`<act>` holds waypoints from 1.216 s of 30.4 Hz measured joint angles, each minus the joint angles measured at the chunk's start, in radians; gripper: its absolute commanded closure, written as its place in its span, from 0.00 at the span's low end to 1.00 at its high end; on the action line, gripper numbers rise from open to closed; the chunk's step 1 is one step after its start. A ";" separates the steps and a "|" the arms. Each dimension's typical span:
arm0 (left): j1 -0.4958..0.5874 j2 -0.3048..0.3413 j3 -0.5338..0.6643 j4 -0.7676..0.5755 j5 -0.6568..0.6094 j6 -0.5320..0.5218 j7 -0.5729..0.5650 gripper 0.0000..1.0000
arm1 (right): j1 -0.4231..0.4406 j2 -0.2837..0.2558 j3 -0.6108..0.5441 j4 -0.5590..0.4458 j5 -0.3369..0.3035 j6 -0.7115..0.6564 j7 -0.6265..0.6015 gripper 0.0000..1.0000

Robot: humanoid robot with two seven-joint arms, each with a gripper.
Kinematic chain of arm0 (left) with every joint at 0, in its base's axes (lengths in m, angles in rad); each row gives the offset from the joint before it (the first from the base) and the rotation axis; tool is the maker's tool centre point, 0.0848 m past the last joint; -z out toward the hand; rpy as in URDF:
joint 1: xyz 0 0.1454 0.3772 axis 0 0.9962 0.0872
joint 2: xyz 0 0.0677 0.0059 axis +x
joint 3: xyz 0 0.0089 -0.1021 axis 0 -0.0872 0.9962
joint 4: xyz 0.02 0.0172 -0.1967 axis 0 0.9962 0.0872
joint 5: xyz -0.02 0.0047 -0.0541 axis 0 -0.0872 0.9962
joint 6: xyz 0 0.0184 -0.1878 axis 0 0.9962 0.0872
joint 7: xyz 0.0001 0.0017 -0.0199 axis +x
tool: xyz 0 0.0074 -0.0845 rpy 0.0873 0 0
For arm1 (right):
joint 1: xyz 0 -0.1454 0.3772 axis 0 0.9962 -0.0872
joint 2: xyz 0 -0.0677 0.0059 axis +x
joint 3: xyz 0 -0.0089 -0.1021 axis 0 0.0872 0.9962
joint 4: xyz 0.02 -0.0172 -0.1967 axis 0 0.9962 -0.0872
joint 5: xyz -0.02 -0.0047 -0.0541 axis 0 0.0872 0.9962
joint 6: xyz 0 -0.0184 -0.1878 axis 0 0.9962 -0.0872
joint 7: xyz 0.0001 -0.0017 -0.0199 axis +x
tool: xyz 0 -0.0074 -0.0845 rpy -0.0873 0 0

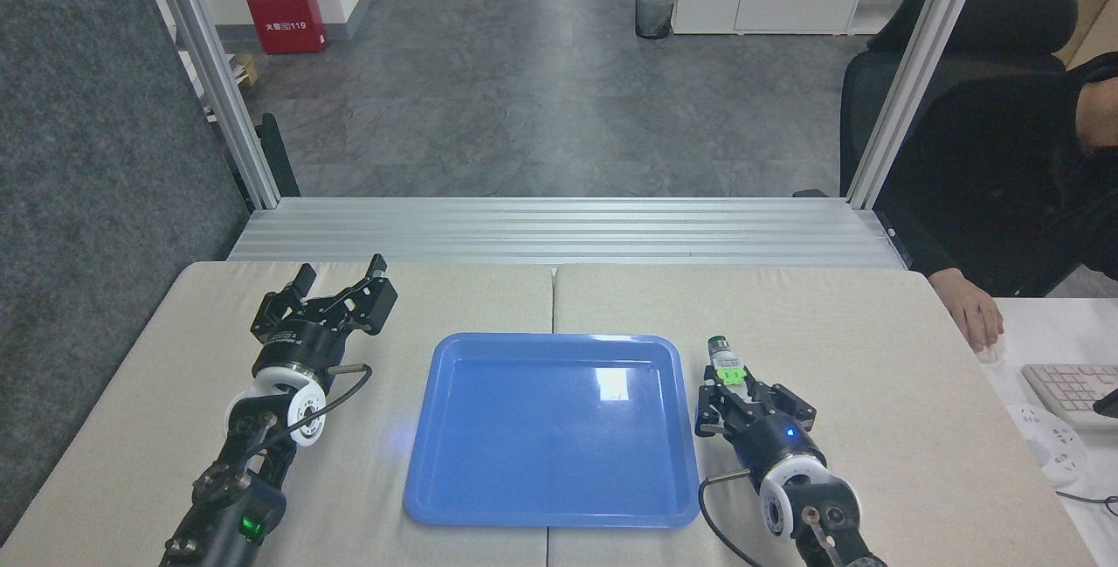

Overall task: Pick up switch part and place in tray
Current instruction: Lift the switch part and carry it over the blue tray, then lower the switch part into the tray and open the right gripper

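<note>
The switch part (726, 363), a small pale block with a green clip and a dark round end, sticks up out of my right gripper (734, 383), which is shut on it. It hangs just right of the blue tray (472, 497), close to the tray's right rim near the far corner. The tray lies flat in the middle of the table with nothing in it. My left gripper (339, 274) hangs open above the table to the tray's left, with nothing between its fingers.
A person's hand (978, 315) rests at the table's right edge, beside a keyboard (1067, 390) on a white desk. An aluminium frame (559, 226) runs along the table's far side.
</note>
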 measured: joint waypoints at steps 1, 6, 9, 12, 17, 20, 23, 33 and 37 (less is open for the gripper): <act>0.000 0.000 0.000 0.000 0.000 0.000 0.000 0.00 | -0.001 0.005 0.012 -0.007 0.005 0.001 0.001 0.92; 0.000 0.000 0.000 0.000 0.000 0.000 0.000 0.00 | -0.004 0.040 0.096 -0.044 0.033 0.005 0.004 0.92; 0.000 0.000 0.000 0.000 0.000 0.000 0.000 0.00 | -0.005 0.060 0.140 -0.050 0.052 0.005 0.013 0.92; 0.000 0.000 0.000 0.000 0.000 0.000 0.000 0.00 | -0.005 0.078 0.182 -0.047 0.078 0.005 0.035 0.92; 0.000 0.000 0.000 0.000 0.000 0.000 0.000 0.00 | -0.006 0.104 0.244 -0.030 0.119 0.005 0.071 0.91; 0.000 0.000 0.000 0.000 0.000 0.000 0.000 0.00 | -0.006 0.117 0.272 -0.020 0.136 0.005 0.092 0.88; 0.000 0.000 0.000 0.000 0.000 0.000 0.000 0.00 | -0.006 0.128 0.294 -0.010 0.148 0.005 0.111 0.61; 0.000 0.000 0.000 0.000 0.000 0.000 0.000 0.00 | -0.008 0.153 0.308 0.016 0.162 0.029 0.124 0.02; 0.000 0.000 0.000 0.000 0.000 0.000 0.000 0.00 | -0.017 0.163 0.291 0.022 0.152 0.033 0.104 0.02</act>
